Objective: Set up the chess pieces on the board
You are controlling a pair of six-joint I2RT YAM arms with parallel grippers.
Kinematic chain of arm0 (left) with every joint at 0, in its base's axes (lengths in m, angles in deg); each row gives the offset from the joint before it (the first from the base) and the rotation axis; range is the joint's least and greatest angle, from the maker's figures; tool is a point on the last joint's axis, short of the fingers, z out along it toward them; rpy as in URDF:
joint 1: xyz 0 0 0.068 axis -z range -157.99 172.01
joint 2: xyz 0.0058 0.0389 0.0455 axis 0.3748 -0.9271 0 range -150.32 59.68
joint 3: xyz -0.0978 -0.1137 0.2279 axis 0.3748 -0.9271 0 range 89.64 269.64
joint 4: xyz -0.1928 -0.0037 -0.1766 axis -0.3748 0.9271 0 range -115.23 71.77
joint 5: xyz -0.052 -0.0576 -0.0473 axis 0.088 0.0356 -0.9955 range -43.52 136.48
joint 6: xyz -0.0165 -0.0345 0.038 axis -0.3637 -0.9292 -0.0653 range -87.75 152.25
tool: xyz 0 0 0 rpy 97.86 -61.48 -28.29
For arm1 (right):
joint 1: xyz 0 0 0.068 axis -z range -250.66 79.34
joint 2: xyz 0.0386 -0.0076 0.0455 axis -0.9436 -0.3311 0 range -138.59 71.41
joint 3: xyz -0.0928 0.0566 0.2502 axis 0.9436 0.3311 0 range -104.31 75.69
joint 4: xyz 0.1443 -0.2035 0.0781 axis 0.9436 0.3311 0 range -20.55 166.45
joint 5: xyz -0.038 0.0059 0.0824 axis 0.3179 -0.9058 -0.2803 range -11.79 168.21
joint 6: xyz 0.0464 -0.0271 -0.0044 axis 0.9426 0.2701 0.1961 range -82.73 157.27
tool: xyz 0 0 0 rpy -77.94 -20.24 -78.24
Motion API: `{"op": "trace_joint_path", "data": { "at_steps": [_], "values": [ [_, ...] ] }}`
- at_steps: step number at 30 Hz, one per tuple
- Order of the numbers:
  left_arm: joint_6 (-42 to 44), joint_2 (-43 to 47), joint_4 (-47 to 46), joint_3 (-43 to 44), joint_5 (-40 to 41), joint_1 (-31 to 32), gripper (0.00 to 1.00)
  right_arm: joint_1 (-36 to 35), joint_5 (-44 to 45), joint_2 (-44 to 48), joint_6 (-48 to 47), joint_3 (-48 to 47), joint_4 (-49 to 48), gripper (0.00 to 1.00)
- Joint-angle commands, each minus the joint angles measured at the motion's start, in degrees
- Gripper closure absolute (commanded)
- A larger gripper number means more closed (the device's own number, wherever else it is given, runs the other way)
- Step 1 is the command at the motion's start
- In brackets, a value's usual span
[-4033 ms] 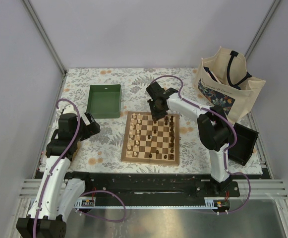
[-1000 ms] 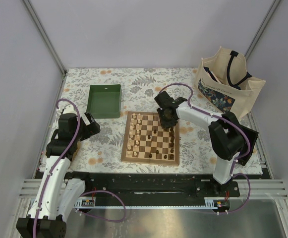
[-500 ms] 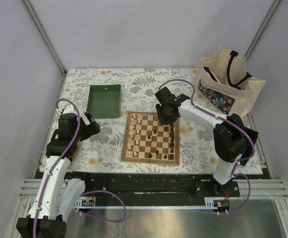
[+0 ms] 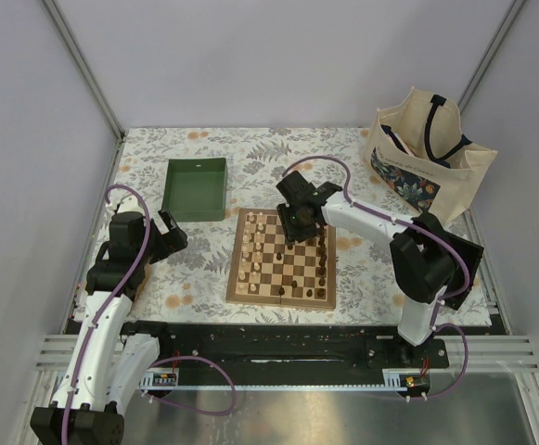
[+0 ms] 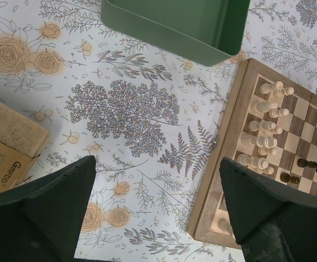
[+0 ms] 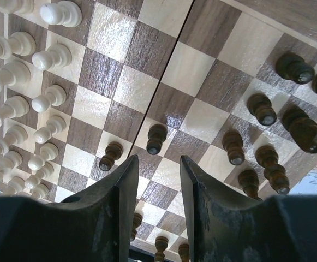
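The board lies mid-table with cream chess pieces along its left side and dark chess pieces mostly along its right. Two dark pawns stand near the middle. My right gripper hovers over the board's far middle. In the right wrist view it is open and empty, with a dark pawn just beyond its tips, another pawn to the left, and cream pieces further left. My left gripper is open and empty over the cloth left of the board.
A green tray stands behind and left of the board and shows in the left wrist view. A tote bag stands at the back right, with a black box in front of it. A cardboard pack lies by the left gripper.
My right gripper has moved left from the board's far right part toward its far middle. The left arm has not moved.
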Motion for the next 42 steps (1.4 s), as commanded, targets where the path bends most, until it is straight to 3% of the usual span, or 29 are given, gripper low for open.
{"op": "trace_joint_path", "data": {
  "at_steps": [1, 13, 35, 42],
  "values": [
    [0.3, -0.2, -3.0, 0.8, -0.9, -0.3, 0.01, -0.9, -0.8, -1.1, 1.2, -2.8, -1.5, 0.54],
    [0.3, -0.1, -3.0, 0.8, -0.8, -0.3, 0.01, -0.9, -0.4, -4.3, 0.7, -3.7, -1.6, 0.55],
    [0.4, -0.1, -3.0, 0.8, -0.7, -0.3, 0.01, -1.0, -0.1, -3.1, -0.2, -2.4, -1.6, 0.8],
    [0.3, -0.1, -3.1, 0.8, -0.8, -0.3, 0.01, -1.0, 0.7, 0.0, 0.0, -0.3, -1.5, 0.81]
  ]
}}
